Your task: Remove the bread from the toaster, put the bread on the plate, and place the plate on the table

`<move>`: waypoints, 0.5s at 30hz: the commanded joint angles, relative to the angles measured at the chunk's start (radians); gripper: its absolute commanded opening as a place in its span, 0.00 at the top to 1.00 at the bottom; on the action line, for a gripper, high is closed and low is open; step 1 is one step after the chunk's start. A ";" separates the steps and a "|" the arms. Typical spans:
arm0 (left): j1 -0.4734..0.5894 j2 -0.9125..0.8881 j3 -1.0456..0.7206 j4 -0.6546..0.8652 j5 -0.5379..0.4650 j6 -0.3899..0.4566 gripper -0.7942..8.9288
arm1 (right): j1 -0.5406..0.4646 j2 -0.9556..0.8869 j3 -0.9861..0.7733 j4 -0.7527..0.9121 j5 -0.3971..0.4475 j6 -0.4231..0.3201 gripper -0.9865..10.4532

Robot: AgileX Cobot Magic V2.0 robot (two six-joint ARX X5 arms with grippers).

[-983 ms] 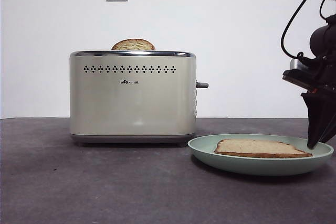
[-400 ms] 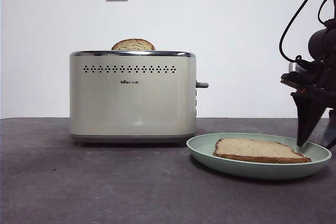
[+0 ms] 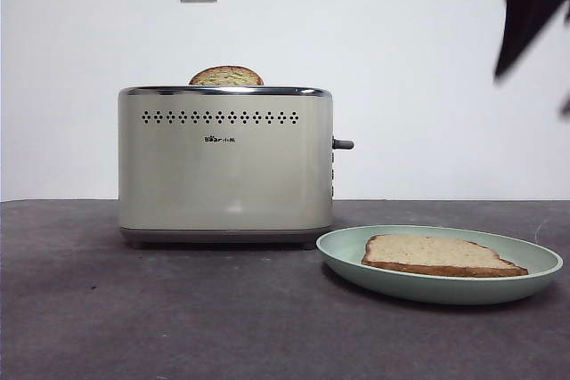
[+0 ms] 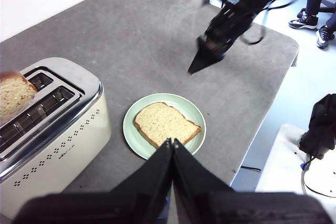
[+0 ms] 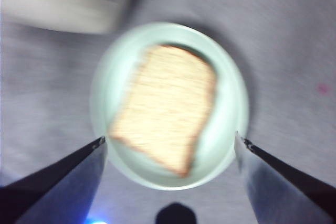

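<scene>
Grey table [image 3: 178,309], bread [image 3: 441,253] on plate [image 3: 347,251], right gripper [image 5: 170,142] blurred

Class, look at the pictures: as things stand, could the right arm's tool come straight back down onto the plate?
Probably yes. The right tool hangs open above the plate, nothing between them; only the bread lies on it.

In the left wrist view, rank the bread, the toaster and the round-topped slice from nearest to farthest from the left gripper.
From the left gripper, jaws shut:
1. Bread, on the plate, just ahead.
2. Toaster, off to one side.
3. Round-topped slice, in the toaster's far slot.
</scene>
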 commanded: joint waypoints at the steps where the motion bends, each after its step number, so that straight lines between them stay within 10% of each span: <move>1: 0.001 -0.003 0.000 -0.002 0.005 0.010 0.93 | 0.024 -0.141 -0.005 -0.023 -0.057 -0.006 0.56; 15: 0.001 -0.003 0.000 -0.023 0.005 0.009 0.93 | 0.148 -0.536 -0.005 -0.232 -0.121 -0.012 0.68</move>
